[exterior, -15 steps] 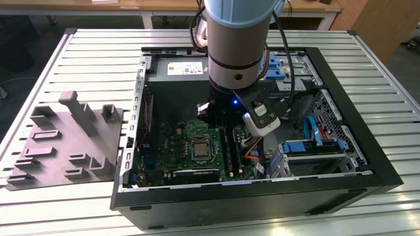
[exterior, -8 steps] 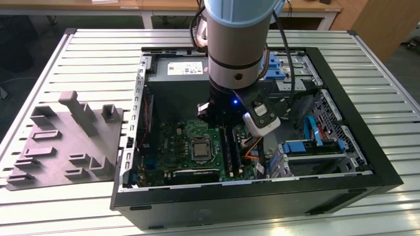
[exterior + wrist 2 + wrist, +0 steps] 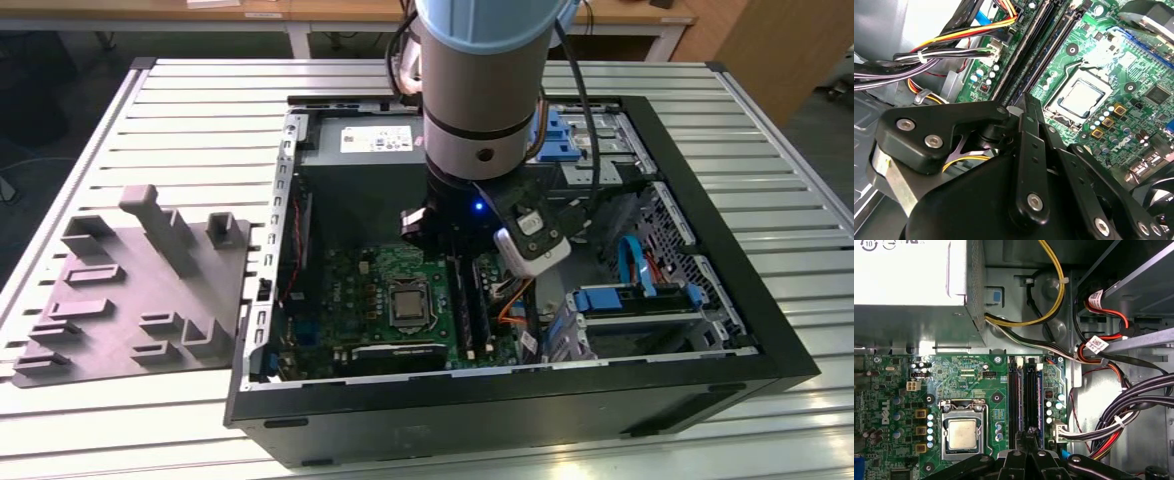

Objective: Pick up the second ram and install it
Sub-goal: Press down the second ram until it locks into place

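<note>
The second ram (image 3: 1032, 390) is a thin dark stick standing on edge in a memory slot of the green motherboard (image 3: 969, 380), beside the processor socket. In the second wrist view the ram (image 3: 1021, 70) runs away from my fingertips. My gripper (image 3: 1029, 434) is shut, its black fingers pressed together at the near end of the stick. Its tip (image 3: 1026, 102) sits right over the slot row. In the exterior view the gripper (image 3: 458, 252) is down inside the open computer case (image 3: 534, 405), above the ram (image 3: 470, 300).
The grey power supply (image 3: 904, 280) lies beyond the board. Bundled cables (image 3: 1114, 420) hang close beside the slots. The processor socket (image 3: 961, 432) is on the other side. A grey moulded tray (image 3: 120, 300) lies outside the case at the exterior view's left. Blue drive bays (image 3: 627, 300) are at its right.
</note>
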You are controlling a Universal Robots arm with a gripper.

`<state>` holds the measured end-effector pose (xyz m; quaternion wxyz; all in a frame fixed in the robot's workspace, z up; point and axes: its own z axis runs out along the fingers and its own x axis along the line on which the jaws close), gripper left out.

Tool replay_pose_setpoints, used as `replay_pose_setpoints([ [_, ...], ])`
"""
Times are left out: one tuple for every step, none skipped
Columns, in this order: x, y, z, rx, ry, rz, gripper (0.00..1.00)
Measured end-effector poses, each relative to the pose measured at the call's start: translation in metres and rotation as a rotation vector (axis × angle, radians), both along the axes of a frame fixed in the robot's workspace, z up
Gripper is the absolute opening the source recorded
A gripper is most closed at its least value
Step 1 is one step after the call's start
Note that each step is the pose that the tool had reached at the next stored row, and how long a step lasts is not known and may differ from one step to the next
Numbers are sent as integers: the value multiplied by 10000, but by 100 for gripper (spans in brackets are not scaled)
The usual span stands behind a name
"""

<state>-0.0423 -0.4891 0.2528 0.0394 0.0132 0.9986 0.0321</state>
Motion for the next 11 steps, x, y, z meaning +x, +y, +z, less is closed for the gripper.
replay_pose_setpoints([
  [0,0,0,1,0,0,10],
  [0,0,0,3,1,0,10],
  [0,1,1,2,1,0,10],
  [1,9,1,1,1,1,10],
  [0,16,0,2,0,0,10],
  [0,25,0,3,0,0,10],
  [0,35,0,2,0,0,10],
  [0,49,0,2,0,0,10],
  [0,64,0,3,0,0,10],
  [0,81,-1,4,0,0,10],
  [0,98,-1,3,0,0,10],
])
